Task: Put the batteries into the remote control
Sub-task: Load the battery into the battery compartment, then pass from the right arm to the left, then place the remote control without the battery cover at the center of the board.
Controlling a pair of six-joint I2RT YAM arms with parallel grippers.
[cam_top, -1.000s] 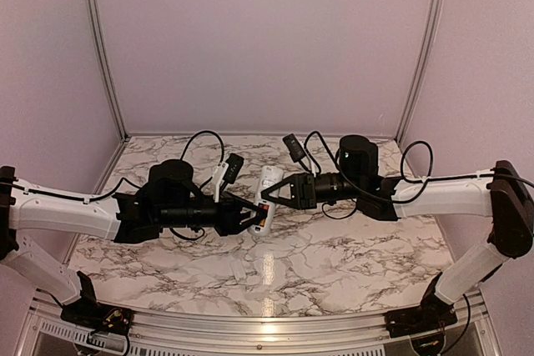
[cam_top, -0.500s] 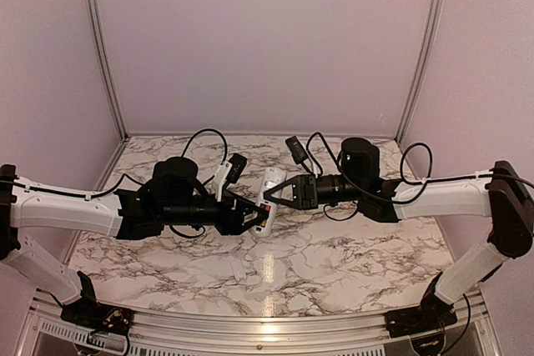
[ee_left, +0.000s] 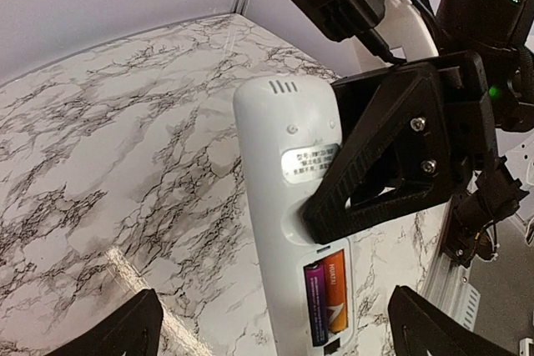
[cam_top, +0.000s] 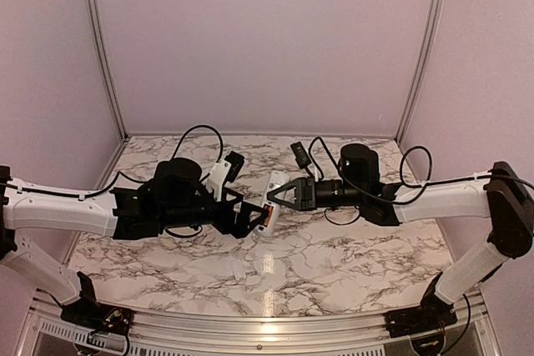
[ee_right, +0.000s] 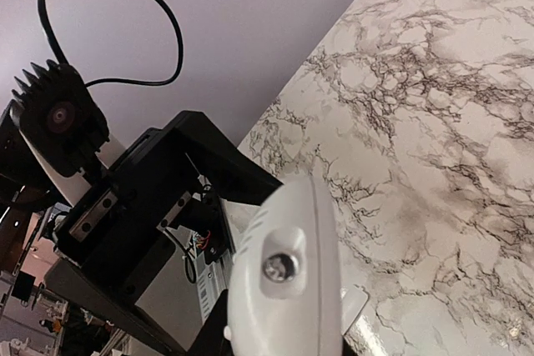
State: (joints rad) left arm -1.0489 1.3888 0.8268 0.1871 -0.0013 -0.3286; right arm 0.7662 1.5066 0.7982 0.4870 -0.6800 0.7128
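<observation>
The left end effector [cam_top: 249,218] has just let go and now gapes wide. Both batteries [ee_left: 327,302] sit inside the remote control [ee_left: 275,131]. The right end effector [cam_top: 279,198] pinches it mid-frame, above the counter [ee_left: 125,164]. Loading looks done.

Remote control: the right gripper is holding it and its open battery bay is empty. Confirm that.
Not empty. The right gripper holds the remote control, but its open bay contains both batteries, side by side. The left wrist view shows this.
</observation>
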